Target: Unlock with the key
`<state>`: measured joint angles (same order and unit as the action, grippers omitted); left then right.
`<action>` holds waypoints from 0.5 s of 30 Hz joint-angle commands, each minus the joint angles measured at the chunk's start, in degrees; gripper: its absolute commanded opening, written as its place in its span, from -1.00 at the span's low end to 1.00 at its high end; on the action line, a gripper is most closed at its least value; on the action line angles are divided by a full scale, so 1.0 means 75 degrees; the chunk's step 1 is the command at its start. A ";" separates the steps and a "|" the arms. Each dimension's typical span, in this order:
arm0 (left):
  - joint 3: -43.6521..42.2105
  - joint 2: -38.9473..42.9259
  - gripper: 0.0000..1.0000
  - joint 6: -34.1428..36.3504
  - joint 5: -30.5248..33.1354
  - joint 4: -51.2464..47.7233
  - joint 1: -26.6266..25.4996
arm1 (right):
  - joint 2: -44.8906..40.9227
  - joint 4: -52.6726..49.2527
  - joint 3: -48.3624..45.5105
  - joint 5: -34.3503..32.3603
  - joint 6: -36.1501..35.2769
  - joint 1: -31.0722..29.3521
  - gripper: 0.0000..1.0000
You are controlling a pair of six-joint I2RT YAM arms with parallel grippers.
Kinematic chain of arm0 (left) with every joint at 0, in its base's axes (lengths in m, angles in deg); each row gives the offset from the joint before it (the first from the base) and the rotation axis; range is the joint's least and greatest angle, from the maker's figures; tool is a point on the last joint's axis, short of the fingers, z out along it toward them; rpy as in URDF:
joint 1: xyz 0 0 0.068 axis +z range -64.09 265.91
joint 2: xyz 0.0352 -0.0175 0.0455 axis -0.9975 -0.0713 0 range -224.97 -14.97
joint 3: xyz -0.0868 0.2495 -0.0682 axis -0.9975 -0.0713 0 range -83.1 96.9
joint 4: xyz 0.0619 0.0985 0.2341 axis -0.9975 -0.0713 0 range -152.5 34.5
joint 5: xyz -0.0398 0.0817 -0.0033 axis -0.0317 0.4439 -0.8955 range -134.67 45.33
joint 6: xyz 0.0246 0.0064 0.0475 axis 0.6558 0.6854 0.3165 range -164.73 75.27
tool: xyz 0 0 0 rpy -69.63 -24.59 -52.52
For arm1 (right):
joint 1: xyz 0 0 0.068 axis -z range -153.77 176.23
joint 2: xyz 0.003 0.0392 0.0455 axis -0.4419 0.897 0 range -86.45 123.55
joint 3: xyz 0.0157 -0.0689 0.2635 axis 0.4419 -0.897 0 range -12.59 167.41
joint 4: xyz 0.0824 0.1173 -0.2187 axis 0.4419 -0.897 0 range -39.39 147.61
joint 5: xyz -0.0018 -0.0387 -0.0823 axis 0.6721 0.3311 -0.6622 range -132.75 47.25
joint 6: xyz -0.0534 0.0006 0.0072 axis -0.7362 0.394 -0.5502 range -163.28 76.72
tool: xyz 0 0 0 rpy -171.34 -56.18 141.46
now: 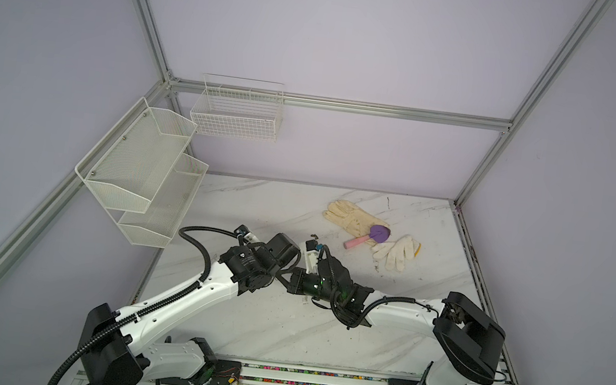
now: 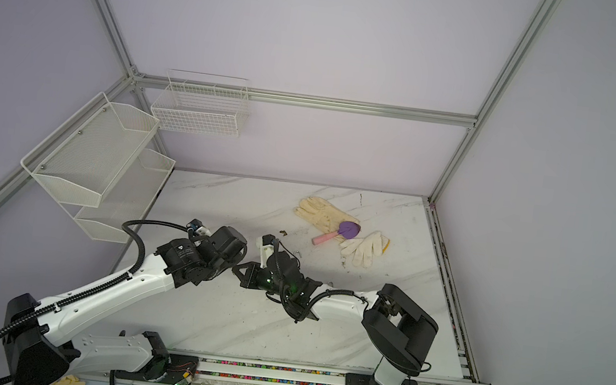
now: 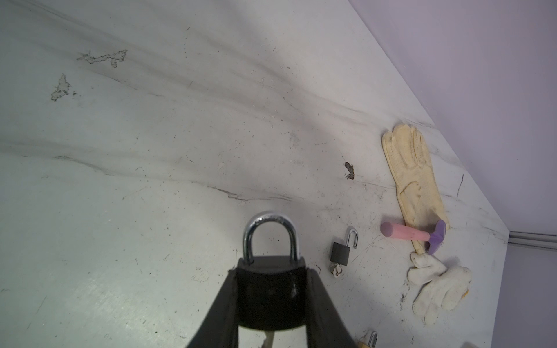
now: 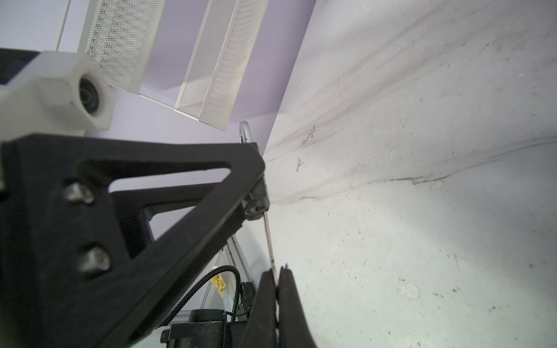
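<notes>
My left jaws clamp the padlock [image 3: 269, 295], my right jaws pinch the key [image 4: 269, 241] meeting its base; shackle [image 3: 269, 224] shut, so I judge the turn remains.

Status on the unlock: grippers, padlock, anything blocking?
Left gripper clamped on black padlock, shackle shut. Right gripper shut on key, tip meeting the lock's underside. Nothing in the way; gloves and trowel lie apart.

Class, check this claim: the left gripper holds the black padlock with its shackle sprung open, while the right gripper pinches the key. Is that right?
Not quite. The shackle is closed, with both legs seated in the padlock, as the left wrist view shows. The rest stands: the left gripper holds it and the right gripper pinches the key.
</notes>
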<state>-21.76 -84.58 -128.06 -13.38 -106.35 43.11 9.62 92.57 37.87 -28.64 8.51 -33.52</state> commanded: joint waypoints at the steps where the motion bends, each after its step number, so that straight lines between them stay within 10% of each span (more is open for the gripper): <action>1: 0.0470 0.0171 -1.00 0.0003 0.0133 0.0061 0.0030 | -0.0064 0.0262 0.0268 -0.0104 -0.0014 -0.0016 -1.00; 15: 0.0514 0.0225 -1.00 -0.0016 -0.0004 0.0089 0.0037 | 0.0150 -0.0209 0.0281 -0.0438 0.0500 0.0142 -1.00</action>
<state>-21.76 -84.58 -128.08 -13.55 -106.13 43.22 9.67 91.70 38.83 -29.78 10.15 -33.06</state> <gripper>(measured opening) 0.290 0.049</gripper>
